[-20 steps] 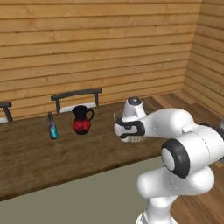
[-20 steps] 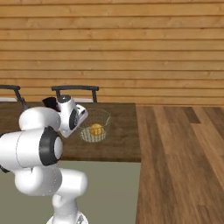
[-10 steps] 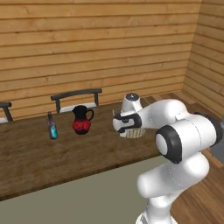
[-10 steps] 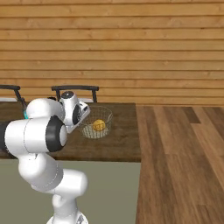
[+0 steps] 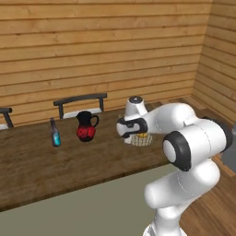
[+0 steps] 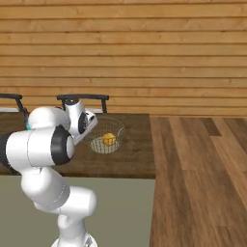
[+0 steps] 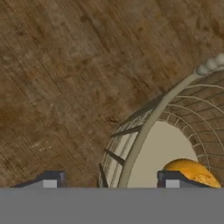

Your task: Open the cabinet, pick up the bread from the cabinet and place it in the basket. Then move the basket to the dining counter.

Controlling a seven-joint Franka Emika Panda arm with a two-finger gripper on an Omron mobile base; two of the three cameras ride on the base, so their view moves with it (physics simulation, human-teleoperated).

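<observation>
In the hand view the gripper [image 7: 107, 180] is straddling the basket [image 7: 144, 127] rim, fingertips apart, one inside beside the bread [image 7: 192, 171]. In the left base view the basket [image 5: 142, 139] is sitting over the dining counter [image 5: 37, 166], right of a red jug [image 5: 85, 126] and a bottle [image 5: 55, 133]. In the right base view the bread [image 6: 109, 140] is lying inside the basket [image 6: 107, 136].

Left base view from behind-left, right base view from behind-right, both looking forward and down over table [image 5: 41, 170]; shared: basket [image 6: 104, 140] near table's right end. Hand view close above basket rim, facing down.
</observation>
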